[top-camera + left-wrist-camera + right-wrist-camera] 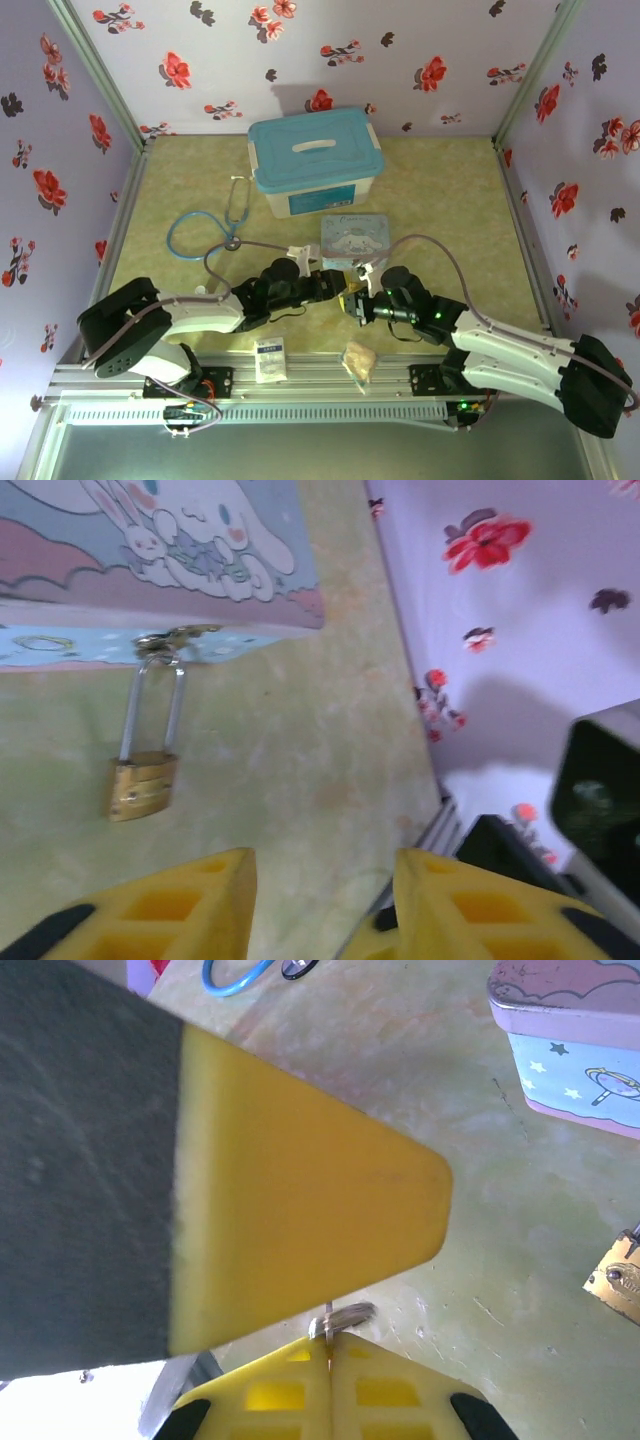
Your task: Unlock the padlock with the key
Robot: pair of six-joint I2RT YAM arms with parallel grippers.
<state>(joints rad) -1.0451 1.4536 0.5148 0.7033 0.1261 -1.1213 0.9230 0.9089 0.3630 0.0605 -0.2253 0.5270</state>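
The small brass padlock (143, 785) hangs by its thin silver shackle (155, 705) from the latch of the cartoon tin (150, 540), its body lying on the green mat. In the left wrist view my left gripper (325, 900) is open with nothing between its yellow fingers, a short way from the padlock. My right gripper (330, 1340) is shut on the key (345, 1317), whose thin metal end sticks out past the fingertips. One left finger (300, 1210) hovers close over the key. The padlock (618, 1280) sits at the right edge of the right wrist view. Both grippers (338, 284) (353, 303) meet just in front of the tin (355, 238).
A blue-lidded white box (315, 160) stands behind the tin. A blue stethoscope (205, 228) lies at the back left. A white packet (270, 358) and a tan snack packet (360, 361) lie at the near edge. Floral walls (60, 150) enclose three sides.
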